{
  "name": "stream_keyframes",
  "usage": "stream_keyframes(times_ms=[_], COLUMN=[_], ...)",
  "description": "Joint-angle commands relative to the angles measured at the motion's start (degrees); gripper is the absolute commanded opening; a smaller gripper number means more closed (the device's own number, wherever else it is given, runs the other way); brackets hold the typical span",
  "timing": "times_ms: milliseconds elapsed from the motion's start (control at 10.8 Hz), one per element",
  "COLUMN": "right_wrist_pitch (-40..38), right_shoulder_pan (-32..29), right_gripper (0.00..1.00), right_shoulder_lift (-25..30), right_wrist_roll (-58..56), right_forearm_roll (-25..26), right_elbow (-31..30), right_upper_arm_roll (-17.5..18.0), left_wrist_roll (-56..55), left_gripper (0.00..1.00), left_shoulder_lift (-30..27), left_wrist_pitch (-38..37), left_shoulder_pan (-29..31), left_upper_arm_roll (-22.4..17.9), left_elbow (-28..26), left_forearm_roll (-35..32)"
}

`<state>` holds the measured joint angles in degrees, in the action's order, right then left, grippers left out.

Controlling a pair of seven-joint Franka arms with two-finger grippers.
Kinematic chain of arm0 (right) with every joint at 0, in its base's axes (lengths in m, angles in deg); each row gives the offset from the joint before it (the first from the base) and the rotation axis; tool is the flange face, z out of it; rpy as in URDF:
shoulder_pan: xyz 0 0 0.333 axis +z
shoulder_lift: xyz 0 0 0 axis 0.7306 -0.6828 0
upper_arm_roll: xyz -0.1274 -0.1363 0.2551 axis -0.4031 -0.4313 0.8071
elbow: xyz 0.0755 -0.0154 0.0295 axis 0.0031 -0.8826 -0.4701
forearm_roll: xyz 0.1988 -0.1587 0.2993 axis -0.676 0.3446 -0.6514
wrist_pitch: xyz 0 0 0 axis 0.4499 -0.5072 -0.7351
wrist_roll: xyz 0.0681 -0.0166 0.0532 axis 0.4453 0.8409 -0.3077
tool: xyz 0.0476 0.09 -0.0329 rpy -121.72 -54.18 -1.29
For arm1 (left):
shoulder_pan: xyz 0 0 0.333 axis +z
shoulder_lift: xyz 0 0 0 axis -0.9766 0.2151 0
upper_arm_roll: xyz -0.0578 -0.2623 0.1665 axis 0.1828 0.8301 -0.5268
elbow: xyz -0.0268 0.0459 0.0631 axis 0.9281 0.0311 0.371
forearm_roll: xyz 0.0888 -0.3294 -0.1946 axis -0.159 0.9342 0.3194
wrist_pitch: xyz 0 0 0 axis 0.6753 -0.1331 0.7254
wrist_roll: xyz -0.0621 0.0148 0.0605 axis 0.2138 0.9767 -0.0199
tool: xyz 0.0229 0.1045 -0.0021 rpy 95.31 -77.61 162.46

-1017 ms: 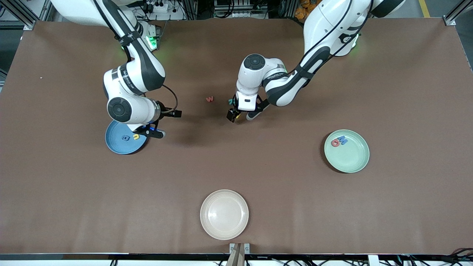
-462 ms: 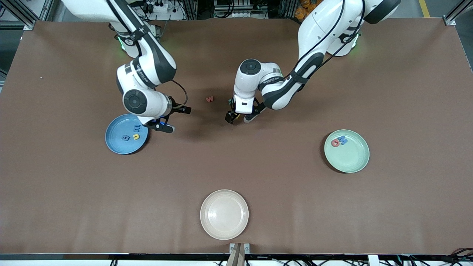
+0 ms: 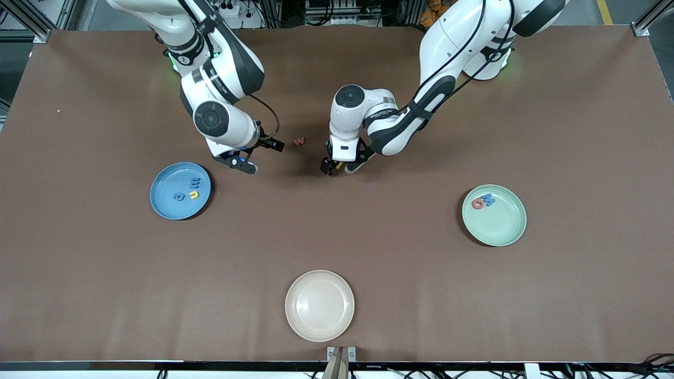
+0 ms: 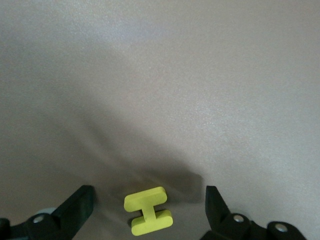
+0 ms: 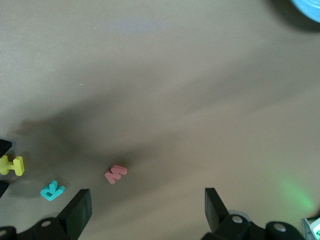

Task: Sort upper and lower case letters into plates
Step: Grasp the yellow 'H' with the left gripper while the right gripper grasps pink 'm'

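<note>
Left claw (image 3: 334,168) sits low on the counter (image 3: 395,273), fingers spread around a yellow letter (image 4: 148,211). Right claw (image 3: 243,164) hangs open between the blue plate (image 3: 166,202), which holds three letters, and the red letter (image 3: 299,141). Mint plate (image 3: 500,223) holds two.

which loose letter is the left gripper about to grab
The yellow H: it lies on the table between the open left gripper fingers. The red letter and teal letter lie apart.

blue plate (image 3: 167,202) three letters, mint plate (image 3: 500,223) two
</note>
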<state>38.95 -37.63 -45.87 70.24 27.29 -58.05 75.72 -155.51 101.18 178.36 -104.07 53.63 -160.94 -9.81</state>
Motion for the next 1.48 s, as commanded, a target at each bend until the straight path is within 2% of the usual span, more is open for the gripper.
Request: stream_keyframes(times_ms=[0, 277, 462, 647, 924, 1109, 1387], right_wrist_pitch=[0.70, -0.18, -0.36, 0.60, 10.51, 14.38, 24.14], right_shoulder_pan=[-2.10, -2.71, -2.10, -1.57, -1.49, -0.96, 0.54], right_gripper=[1.00, 1.00, 1.00, 1.00, 1.00, 1.00, 0.99], right_shoulder_lift=[3.54, 4.33, 4.16, 4.15, 4.24, 4.15, 3.45], right_wrist_roll=[5.56, 17.66, 27.59, 29.92, 36.93, 37.39, 41.43], right_forearm_roll=[0.24, 0.24, 0.24, 0.24, 0.07, 0.07, 0.07], right_elbow=[-3.70, -4.05, -4.14, -4.84, -9.05, -11.33, -15.82], right_upper_arm_roll=[3.15, 6.57, 6.85, 7.63, 10.71, 11.15, 11.51], left_wrist_roll=[-1.27, -1.01, -0.65, -0.65, 0.22, 0.66, 1.54], left_gripper=[1.00, 1.00, 1.00, 1.00, 1.00, 1.00, 1.00], left_shoulder_lift=[0.36, 0.45, 1.33, 1.51, 1.95, 2.12, 3.09], left_wrist_pitch=[-2.62, -6.04, -6.94, -7.20, -7.20, -9.56, -10.28], left_shoulder_pan=[-0.85, -1.90, -2.25, -2.78, -3.13, -3.92, -4.10], left_upper_arm_roll=[-0.16, -0.15, -0.15, -0.15, -0.15, -0.15, -0.15], left_elbow=[2.18, 4.47, 5.09, 5.10, 5.27, 5.53, 5.45], left_forearm_roll=[1.38, 2.70, 2.70, 2.70, 2.79, 2.79, 2.88])
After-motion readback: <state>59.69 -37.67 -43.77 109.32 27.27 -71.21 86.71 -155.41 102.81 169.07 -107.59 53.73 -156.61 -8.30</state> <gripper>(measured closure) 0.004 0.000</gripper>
